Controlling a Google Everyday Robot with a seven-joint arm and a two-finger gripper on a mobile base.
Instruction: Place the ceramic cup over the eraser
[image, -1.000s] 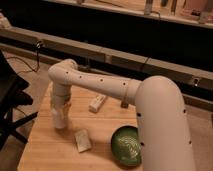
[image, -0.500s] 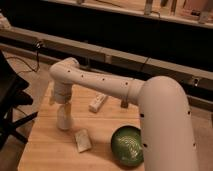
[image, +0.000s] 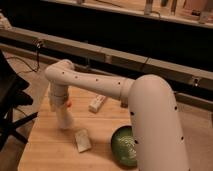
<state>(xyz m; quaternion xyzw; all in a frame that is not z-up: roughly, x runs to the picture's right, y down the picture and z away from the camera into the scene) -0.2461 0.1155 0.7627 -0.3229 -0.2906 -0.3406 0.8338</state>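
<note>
Shifted the end effector (image: 65, 116) slightly rightward over the table (image: 45, 150) within the last second, apparently carrying the pale cup (image: 66, 123) beneath it; could not tell how far open. Stopped near and left of the eraser (image: 82, 140), not yet over it

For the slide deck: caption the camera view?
Hand low over the wooden table, up-left of the nearer pale block and a green bowl.

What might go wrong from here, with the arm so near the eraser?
The gripper hangs low over the table, close beside the eraser, so a sideways move might knock the eraser away. The green bowl sits close on the eraser's other side and might get bumped.
</note>
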